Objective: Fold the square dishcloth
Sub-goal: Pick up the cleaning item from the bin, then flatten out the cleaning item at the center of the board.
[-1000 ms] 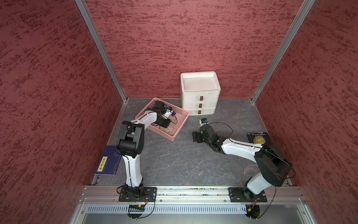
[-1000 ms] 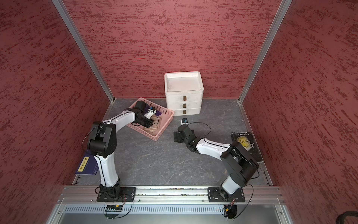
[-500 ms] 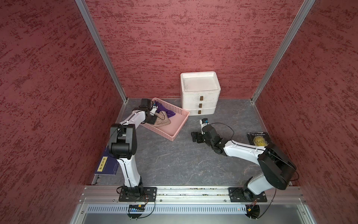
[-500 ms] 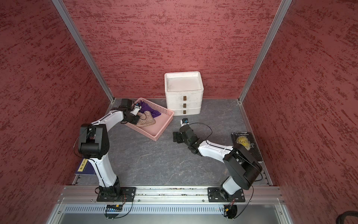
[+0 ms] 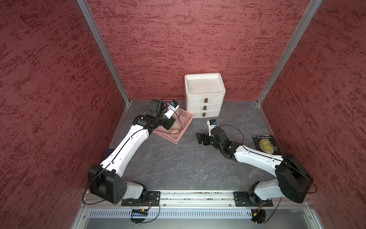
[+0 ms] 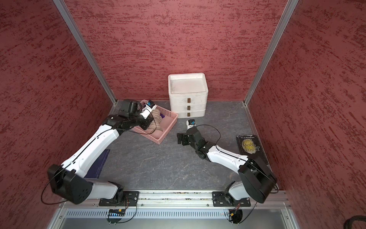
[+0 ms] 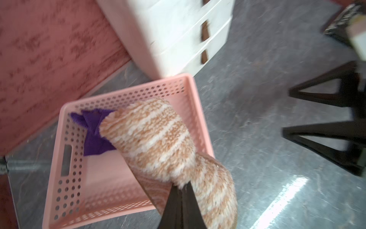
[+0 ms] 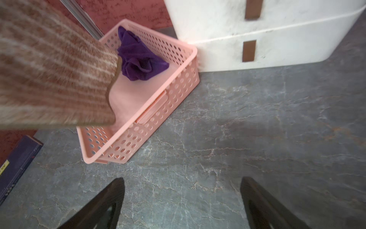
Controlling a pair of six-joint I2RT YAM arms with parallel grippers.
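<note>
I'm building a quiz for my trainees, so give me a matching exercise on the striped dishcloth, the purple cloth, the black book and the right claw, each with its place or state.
1 striped dishcloth
2 purple cloth
3 black book
4 right claw

A open, holding nothing
B lying in the pink basket
C flat on the bare table
D pinched in the shut left claw

Pairs: 1-D, 2-B, 3-C, 4-A

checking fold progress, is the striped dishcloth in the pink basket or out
Mostly out: the left gripper is shut on the striped dishcloth, which hangs bunched above the pink basket; full clearance unclear.
</note>
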